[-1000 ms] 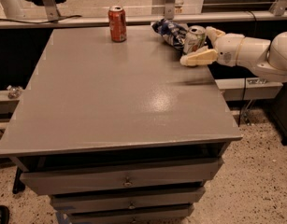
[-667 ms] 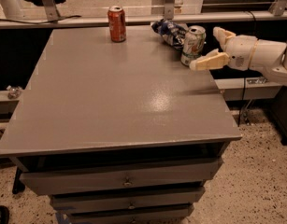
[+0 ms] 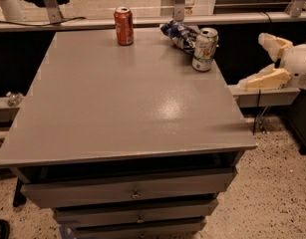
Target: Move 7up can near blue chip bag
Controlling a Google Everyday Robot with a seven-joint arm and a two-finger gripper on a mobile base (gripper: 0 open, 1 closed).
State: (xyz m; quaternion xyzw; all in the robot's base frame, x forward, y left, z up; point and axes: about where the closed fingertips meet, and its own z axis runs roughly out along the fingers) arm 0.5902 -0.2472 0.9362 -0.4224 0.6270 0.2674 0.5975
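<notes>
The 7up can (image 3: 205, 49) stands upright near the table's far right corner, touching or just in front of the blue chip bag (image 3: 179, 34), which lies crumpled at the back edge. My gripper (image 3: 259, 59) is off the table's right side, to the right of the can and apart from it. Its two cream fingers (image 3: 264, 78) are spread wide and hold nothing.
An orange-red soda can (image 3: 123, 25) stands upright at the back middle of the grey table (image 3: 122, 108). The table has drawers below its front edge. A ledge with metal posts runs behind the table. The floor is speckled.
My gripper has drawn back to the right, away from the 7up can and off the table's edge. The can stays standing by the chip bag.
</notes>
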